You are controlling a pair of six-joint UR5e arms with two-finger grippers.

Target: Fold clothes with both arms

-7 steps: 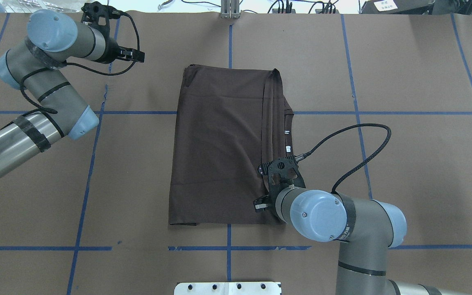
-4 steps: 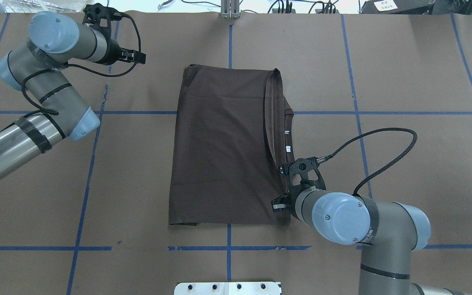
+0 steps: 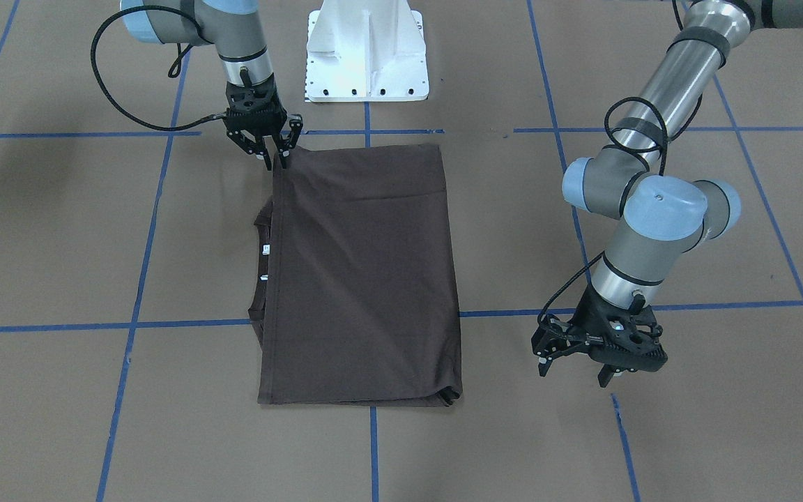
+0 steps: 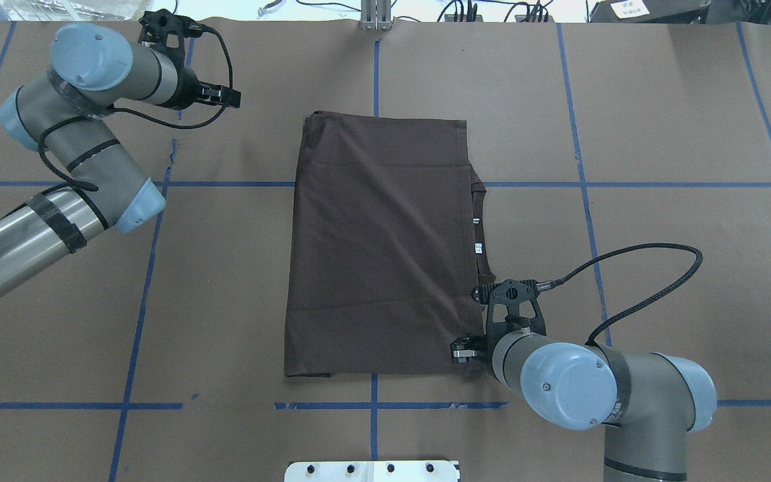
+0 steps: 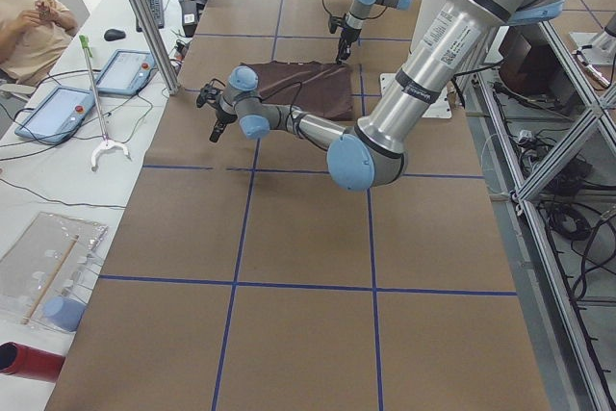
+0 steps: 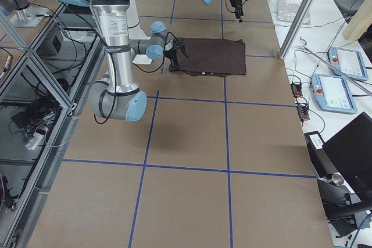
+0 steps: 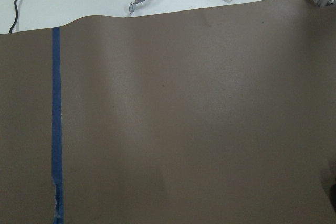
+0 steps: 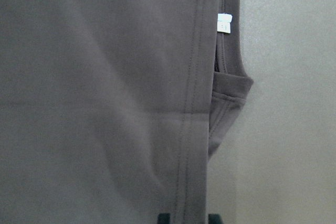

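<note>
**Right gripper point(image 3: 277, 164) at hem corner, T-shirt point(image 4: 379, 241) folded mid-table**

The T-shirt lay flat on brown paper point(image 4: 660, 134), folded lengthwise into a tall rectangle at the table's centre. The ribbed collar point(image 4: 486, 264) and two white neck tags point(image 4: 477, 248) peeked out past the folded panel's edge on the robot's right. Right gripper stood point-down at the shirt corner nearest the white pedestal base point(image 3: 366, 49). Its fingers were slightly open and releasing the stitched hem; the wrist view showed the hem running up between the tips. Left gripper point(image 3: 574, 375) hung over bare paper on the far left side, well apart from the shirt, with fingers spread wide and empty. Blue tape lines point(image 4: 626, 184) gridded the paper.
</note>
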